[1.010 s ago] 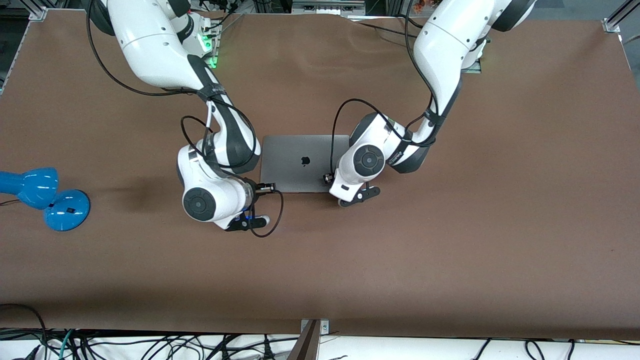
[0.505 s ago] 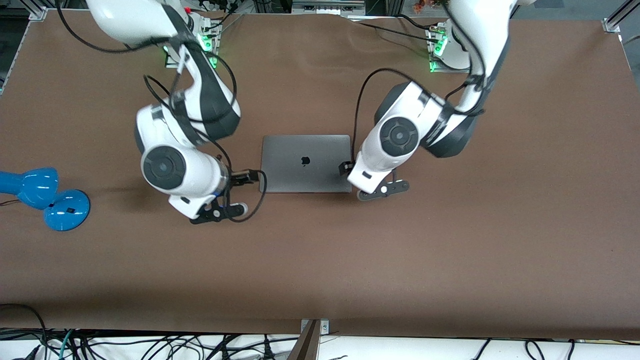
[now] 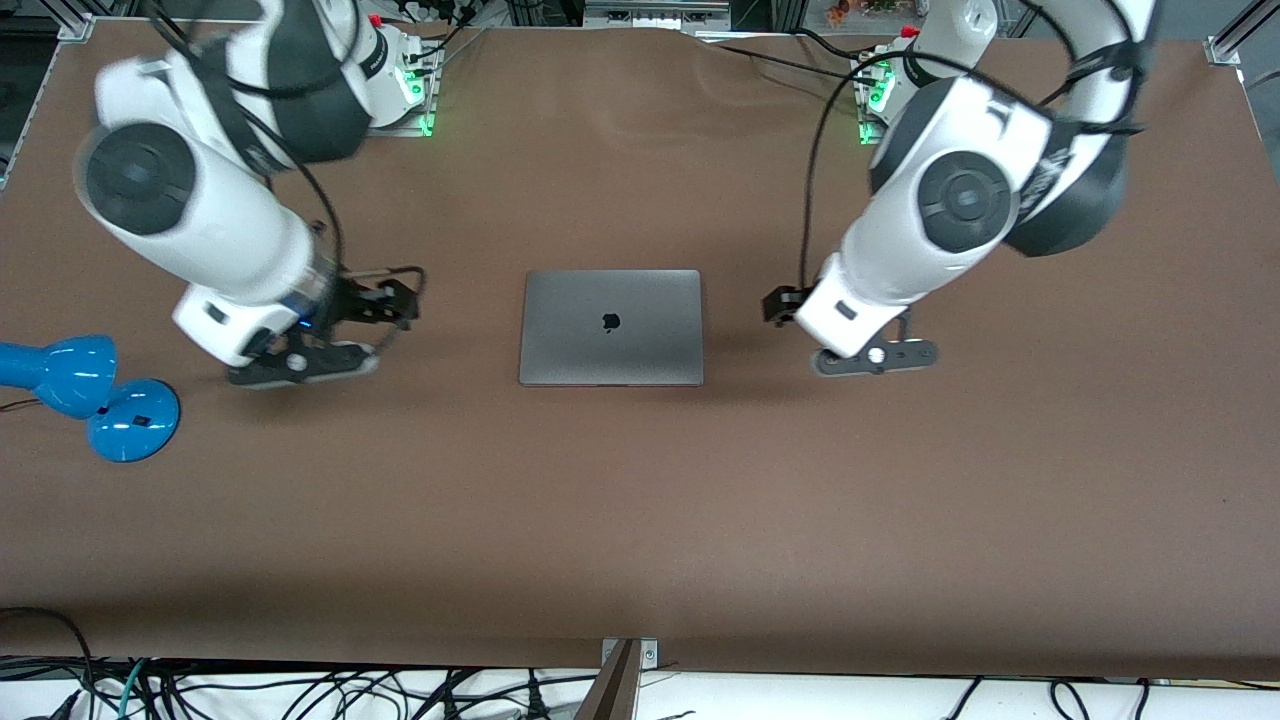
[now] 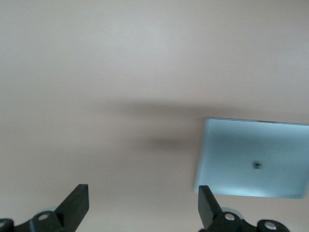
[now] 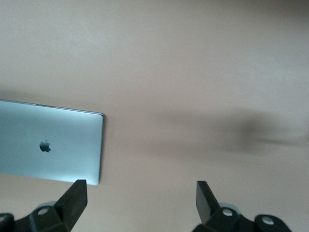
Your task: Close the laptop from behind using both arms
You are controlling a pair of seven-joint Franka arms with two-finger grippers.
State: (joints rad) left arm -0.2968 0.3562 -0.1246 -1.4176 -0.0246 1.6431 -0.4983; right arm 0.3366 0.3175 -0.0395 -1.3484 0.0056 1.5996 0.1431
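The grey laptop (image 3: 611, 326) lies shut and flat at the middle of the brown table, its dark logo facing up. My left gripper (image 3: 862, 345) hangs in the air over bare table beside the laptop, toward the left arm's end. In the left wrist view it (image 4: 143, 205) is open and empty, with the laptop (image 4: 253, 159) off past one finger. My right gripper (image 3: 292, 355) hangs over bare table toward the right arm's end. Its wrist view shows it (image 5: 140, 198) open and empty too, the laptop (image 5: 48, 145) lying off to one side.
A blue desk lamp (image 3: 90, 390) lies on the table at the right arm's end, close to the right gripper. Cables run along the table edge nearest the front camera. The brown table top (image 3: 640, 520) spreads wide around the laptop.
Both arms have risen and swung away from the laptop, each toward its own end of the table. Both grippers have opened. The laptop has not moved.
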